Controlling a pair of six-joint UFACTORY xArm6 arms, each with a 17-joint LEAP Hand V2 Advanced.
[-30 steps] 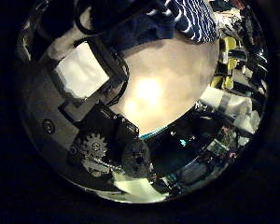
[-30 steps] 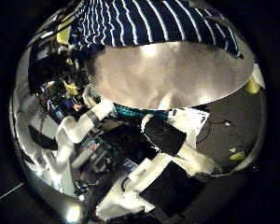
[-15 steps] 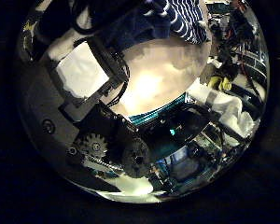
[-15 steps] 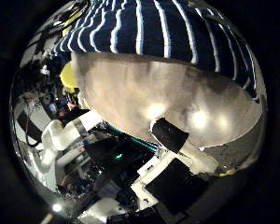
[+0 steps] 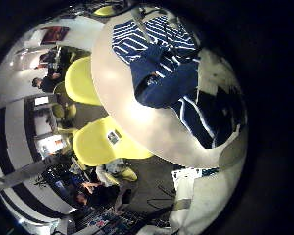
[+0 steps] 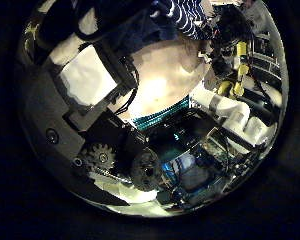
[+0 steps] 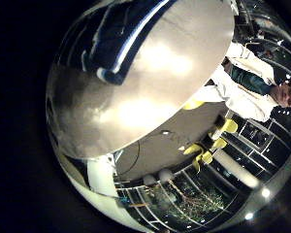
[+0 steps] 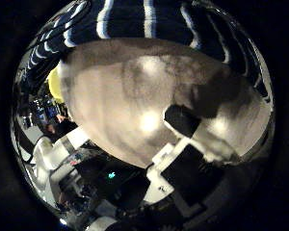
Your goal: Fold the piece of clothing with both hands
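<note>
One piece of clothing, a navy-and-white striped shirt (image 5: 167, 69), lies spread but rumpled on a round pale counter (image 5: 122, 98); the left little finger side palm view takes in the whole of it from above, with part of it bunched into a dark fold at its middle. Two yellow chairs (image 5: 78, 78) stand at the counter's edge.

In the left thumb side palm view the left hand (image 6: 95, 95) fills much of the frame, its fingers (image 6: 90, 75) extended and relaxed, grasping nothing; only a corner of the striped shirt (image 6: 180, 15) shows beyond them, apart from them.

In the right thumb side palm view the shirt's striped hem (image 8: 144, 24) lies close ahead of the right hand (image 8: 188, 154). One dark-tipped fingertip (image 8: 183, 120) reaches toward it over bare counter (image 8: 125, 91), uncurled and not touching the cloth.
</note>
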